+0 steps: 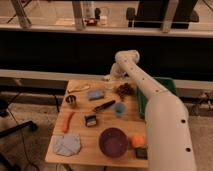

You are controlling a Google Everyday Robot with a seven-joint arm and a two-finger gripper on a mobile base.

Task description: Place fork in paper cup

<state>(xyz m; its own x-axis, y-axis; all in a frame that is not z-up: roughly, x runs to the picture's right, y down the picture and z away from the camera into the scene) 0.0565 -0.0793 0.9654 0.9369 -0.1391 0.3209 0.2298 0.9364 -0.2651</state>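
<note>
A dark-handled utensil [103, 105], which I take for the fork, lies flat near the middle of the wooden table [85, 155]. A small blue cup [119, 108] stands upright just right of it, touching or nearly so. I cannot tell if this is the paper cup. A small dark cup [71, 100] stands at the left. My white arm reaches from the lower right over the table's right side. My gripper [108, 78] is at the far edge of the table, well behind the utensil and cups.
On the table are a blue sponge [95, 94], a brown cluster [124, 90], a pale curved thing [78, 88], an orange carrot [67, 121], a small black box [90, 120], a grey-blue cloth [67, 145], a purple bowl [113, 142] and an orange ball [137, 140]. A green bin [169, 85] stands at the right.
</note>
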